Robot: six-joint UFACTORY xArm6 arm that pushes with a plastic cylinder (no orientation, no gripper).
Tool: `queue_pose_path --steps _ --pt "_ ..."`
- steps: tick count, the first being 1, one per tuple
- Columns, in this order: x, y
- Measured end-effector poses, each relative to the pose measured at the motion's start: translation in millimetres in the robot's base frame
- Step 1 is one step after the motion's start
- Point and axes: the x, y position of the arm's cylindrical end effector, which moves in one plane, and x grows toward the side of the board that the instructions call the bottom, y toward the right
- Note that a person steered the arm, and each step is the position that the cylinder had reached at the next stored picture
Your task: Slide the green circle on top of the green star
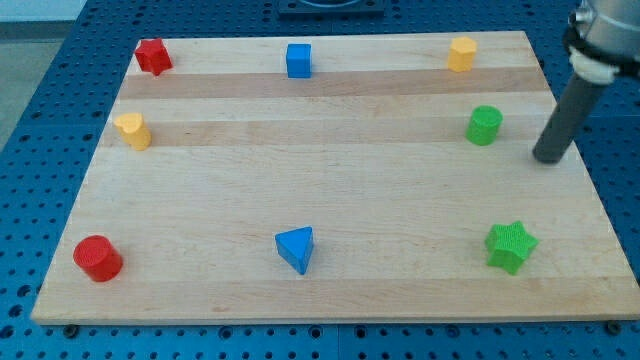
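A red star (152,56) sits upper left, a blue cube (298,61) top centre, a yellow block (461,54) upper right, a yellow heart (132,130) at left, a red cylinder (97,259) lower left, and a blue triangle (296,249) bottom centre on the wooden bench (300,160).

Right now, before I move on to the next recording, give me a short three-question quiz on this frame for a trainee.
1. True or false: my tip touches the green circle.
2. Which block lies nearest the view's bottom-left corner? A) the red circle B) the blue triangle C) the red star
3. Fill in: the green star lies toward the view's ______ from the green circle.

Key:
1. False. My tip stands apart from the green circle, on its right in the view.
2. A.
3. Bottom. The green star sits near the bottom-right corner of the wooden board, with the green circle above it in the view.
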Motion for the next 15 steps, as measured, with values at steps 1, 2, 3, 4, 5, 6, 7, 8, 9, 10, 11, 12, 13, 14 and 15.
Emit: queue_pose_path --steps 1,2,3,4,5,6,7,8,9,10,11,12,13,14,15 --pt "-69 -2" --pt "-104 -35" --pt "-89 -48" --pt "-41 -39" --pt "-32 -39" --pt "-70 -45" --pt "-70 -64" --pt "-23 -62" --pt "21 -56" --pt "-2 -55" --pt "-7 -54" --pt "21 -54" --pt "7 -54" --pt "-14 -65" --pt "6 -73"
